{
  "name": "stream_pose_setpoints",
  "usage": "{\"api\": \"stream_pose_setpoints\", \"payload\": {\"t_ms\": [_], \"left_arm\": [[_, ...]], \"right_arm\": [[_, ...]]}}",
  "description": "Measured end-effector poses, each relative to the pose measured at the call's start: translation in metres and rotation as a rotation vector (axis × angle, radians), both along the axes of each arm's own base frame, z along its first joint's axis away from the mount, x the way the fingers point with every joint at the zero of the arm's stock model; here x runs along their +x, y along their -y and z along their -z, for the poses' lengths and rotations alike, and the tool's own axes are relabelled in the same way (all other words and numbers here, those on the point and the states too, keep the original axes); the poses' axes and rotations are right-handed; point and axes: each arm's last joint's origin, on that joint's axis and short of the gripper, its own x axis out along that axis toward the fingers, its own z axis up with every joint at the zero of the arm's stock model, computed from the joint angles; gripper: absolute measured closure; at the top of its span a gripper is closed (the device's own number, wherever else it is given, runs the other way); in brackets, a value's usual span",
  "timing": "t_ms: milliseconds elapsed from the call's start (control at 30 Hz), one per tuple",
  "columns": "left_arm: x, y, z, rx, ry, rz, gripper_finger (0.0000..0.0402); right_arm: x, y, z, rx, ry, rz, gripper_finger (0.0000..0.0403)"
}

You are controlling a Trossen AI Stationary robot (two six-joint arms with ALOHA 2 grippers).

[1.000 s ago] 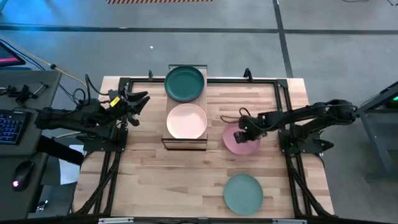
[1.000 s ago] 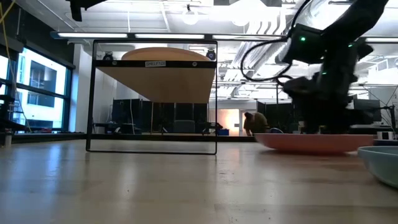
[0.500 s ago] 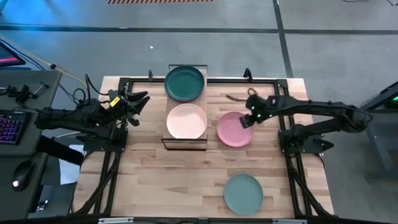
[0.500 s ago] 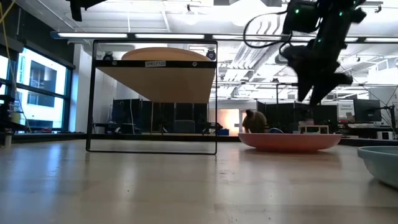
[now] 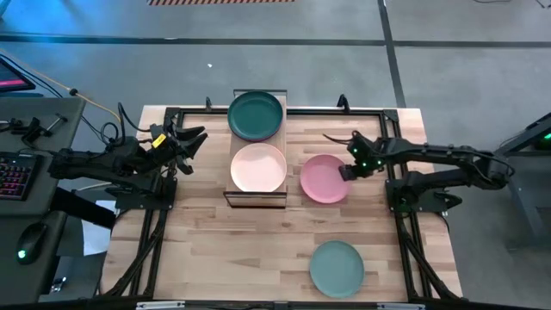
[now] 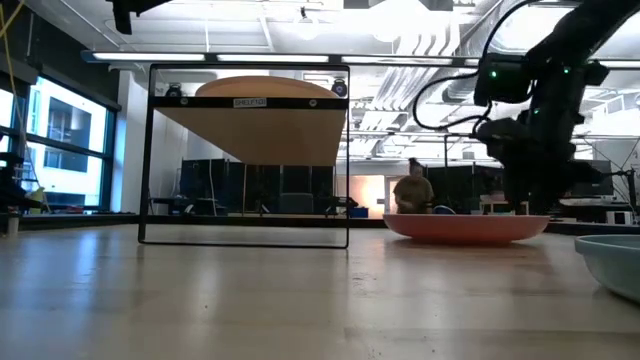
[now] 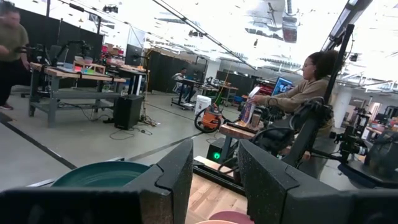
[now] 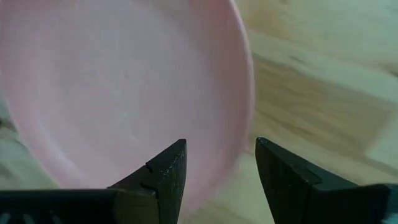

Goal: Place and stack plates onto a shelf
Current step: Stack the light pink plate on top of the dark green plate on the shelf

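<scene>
At the far left of the table we find the left gripper waiting above the table's left edge, well apart from the plates. In its wrist view its two dark fingers stand parted with nothing between them, so we call it released.

Next comes the shelf, standing at the table's middle towards the far edge. On it lie two plates: the dark green plate on the far half and the cream plate on the near half. In the low view we see the cream plate from below, resting on top of the shelf's dark frame.

Just right of the shelf, the pink plate lies flat on the wooden table. The right gripper is at this plate's right rim. In its wrist view the fingers are spread apart, straddling the rim of the pink plate; we cannot tell if either finger touches it, and we see no clamping, so we call it released.

Nearer the front edge, right of centre, the light teal plate sits alone on the table, well apart from the rest.
</scene>
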Motion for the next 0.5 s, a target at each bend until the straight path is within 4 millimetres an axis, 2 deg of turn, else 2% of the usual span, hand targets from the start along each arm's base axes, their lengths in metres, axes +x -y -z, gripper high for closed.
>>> {"api": "stream_pose_setpoints", "payload": {"t_ms": [267, 500], "left_arm": [[0.0, 0.0, -0.001, -0.001, 0.007, 0.0, 0.0284], [0.0, 0.0, -0.001, -0.002, 0.016, 0.0, 0.0284]], "right_arm": [[-0.005, 0.0, 0.021, -0.054, -0.026, 0.068, 0.0231], [-0.002, -0.001, 0.031, -0.025, 0.083, 0.145, 0.0231]]}}
